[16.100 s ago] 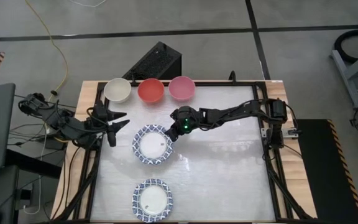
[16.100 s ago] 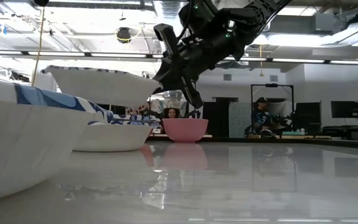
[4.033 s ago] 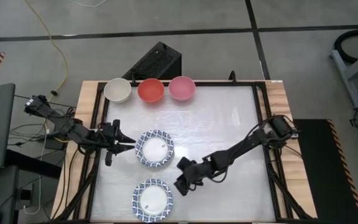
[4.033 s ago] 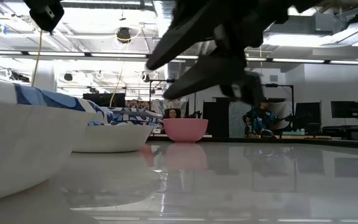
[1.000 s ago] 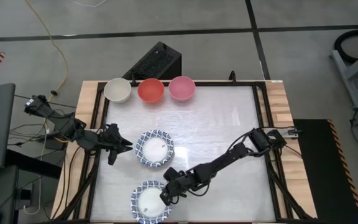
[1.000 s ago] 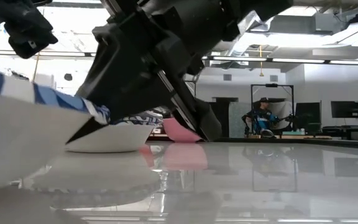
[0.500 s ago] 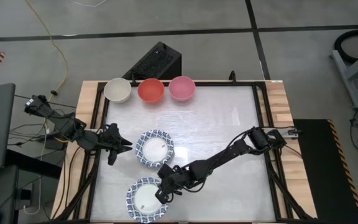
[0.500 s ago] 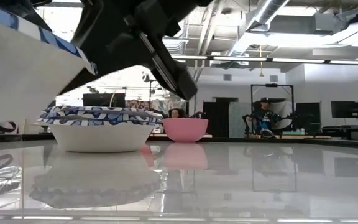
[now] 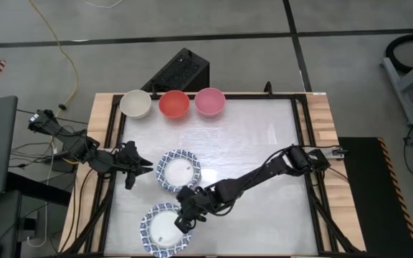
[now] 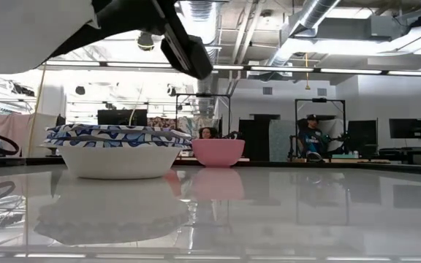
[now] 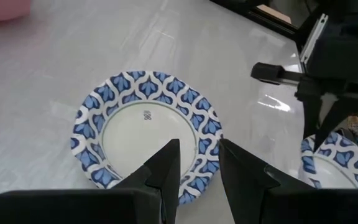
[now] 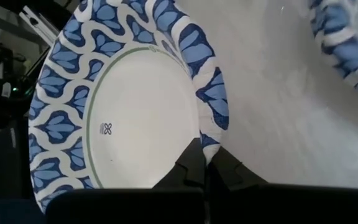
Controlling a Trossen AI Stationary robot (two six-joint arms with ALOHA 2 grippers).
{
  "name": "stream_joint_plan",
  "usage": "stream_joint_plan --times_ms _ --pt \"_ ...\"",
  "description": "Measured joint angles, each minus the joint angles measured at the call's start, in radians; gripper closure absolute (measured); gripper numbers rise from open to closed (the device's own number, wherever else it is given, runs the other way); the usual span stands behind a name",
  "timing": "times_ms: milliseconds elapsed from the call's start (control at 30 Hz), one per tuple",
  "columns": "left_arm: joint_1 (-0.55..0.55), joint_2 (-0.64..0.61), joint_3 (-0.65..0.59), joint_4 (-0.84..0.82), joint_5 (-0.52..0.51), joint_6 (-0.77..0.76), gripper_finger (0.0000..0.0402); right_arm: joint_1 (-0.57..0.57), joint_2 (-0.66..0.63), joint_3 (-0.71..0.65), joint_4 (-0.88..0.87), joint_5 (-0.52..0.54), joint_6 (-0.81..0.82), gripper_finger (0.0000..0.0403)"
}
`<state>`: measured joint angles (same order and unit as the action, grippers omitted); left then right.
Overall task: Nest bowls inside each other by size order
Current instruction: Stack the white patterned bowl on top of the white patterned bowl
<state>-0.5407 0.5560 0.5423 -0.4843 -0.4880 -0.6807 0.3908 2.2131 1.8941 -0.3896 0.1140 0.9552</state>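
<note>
Five dishes show from above, and reading left to right: the left end effector [image 9: 136,166] waits at nine o'clock of the table [image 9: 264,143], fingers parted and empty, just beside the centre patterned bowl [image 9: 178,170]. The cream-white bowl [image 9: 135,104], red bowl [image 9: 173,104] and pink bowl [image 9: 209,101] line the twelve o'clock edge. At six o'clock the right end effector [image 9: 185,218] is pinched tight on the rim of the near patterned bowl [image 9: 162,229], which the low view shows lifted clear of the table. In my judgement the step is carrying this bowl onto the centre one. To do it well, keep the rim grip firm and the bowl level, travel toward twelve o'clock, centre it over the other bowl, lower until seated, then release; the thin rim could flex or slip.
</note>
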Motion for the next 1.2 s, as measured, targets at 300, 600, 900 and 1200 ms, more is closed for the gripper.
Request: stream_joint_plan --times_ms 300,600,900,1200 --pt "0.0 0.0 0.0 0.0 0.033 0.006 0.0303 -0.007 0.0 0.002 0.008 0.041 -0.093 0.039" --pt "0.0 0.0 0.0 0.004 -0.014 0.0 0.0303 0.002 -0.045 0.004 -0.015 0.01 -0.066 0.039" --pt "0.0 0.0 0.0 0.004 0.019 0.003 0.0303 0.006 -0.044 0.003 -0.004 0.068 -0.121 0.039" --pt "0.0 0.0 0.0 0.004 -0.037 0.024 0.0303 0.012 -0.056 0.003 0.018 0.066 -0.087 0.039"
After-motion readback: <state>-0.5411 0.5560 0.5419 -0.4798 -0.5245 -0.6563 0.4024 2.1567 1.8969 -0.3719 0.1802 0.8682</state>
